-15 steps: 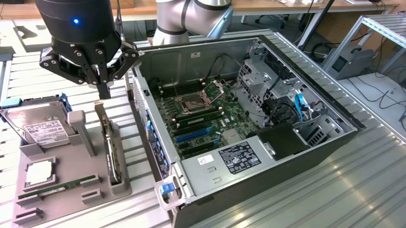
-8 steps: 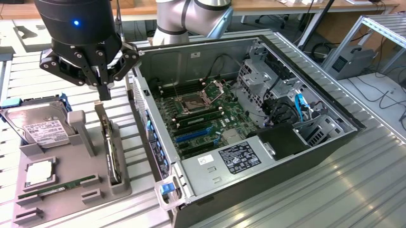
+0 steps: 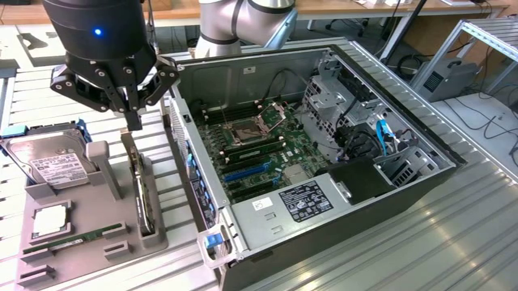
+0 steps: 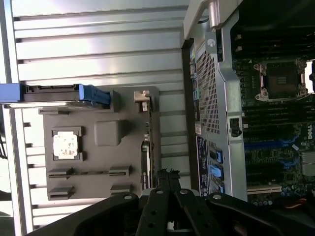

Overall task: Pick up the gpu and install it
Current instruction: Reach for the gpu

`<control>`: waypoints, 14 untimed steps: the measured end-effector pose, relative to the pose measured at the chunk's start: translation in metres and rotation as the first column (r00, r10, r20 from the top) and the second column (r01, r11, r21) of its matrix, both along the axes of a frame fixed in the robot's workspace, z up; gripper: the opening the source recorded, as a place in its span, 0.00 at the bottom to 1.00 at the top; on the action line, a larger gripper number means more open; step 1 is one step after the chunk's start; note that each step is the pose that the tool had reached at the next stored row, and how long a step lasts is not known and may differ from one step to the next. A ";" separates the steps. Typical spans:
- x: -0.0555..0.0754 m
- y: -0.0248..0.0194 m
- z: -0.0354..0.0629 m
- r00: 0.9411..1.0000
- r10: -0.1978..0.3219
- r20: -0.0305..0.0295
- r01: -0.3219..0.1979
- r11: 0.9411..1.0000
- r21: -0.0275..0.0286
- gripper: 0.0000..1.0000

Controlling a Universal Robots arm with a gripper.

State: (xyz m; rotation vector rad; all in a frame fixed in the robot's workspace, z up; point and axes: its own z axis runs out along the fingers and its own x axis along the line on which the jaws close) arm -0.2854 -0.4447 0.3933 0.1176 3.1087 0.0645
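Hangs above the grey holder with the jaws pressed fully together, gripping nothing. Points the closed tips straight down from well above the gpu, slightly to its case side. Finds the gpu standing on its long edge in a slot along the holder's side closest to the computer case, not yet installed, on the part of the worktop toward the exterior view's left edge. Reveals the gpu edge-on in the wrist view as a thin dark strip, pale bracket at one end, with the shut jaws showing beside the other end.

Keeps other parts in the same holder: a hard drive with a white label propped at the far end, a square processor chip lying flat in a recess, and a narrow green memory stick near the holder's front.

Lays the computer case on its side, panel off, just beside the holder toward the exterior view's right. Exposes the motherboard inside, with an open processor socket and a blue slot unoccupied. Rises behind the case as a pale arm.
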 end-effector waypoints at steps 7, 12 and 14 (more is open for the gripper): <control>0.000 -0.0028 0.0000 1.000 0.000 0.000 0.000 1.000 0.000 0.11; 0.000 -0.0043 0.0000 1.000 0.000 0.000 0.000 1.000 0.000 0.11; 0.000 -0.0050 -0.0001 1.000 0.000 0.000 0.000 1.000 0.000 0.11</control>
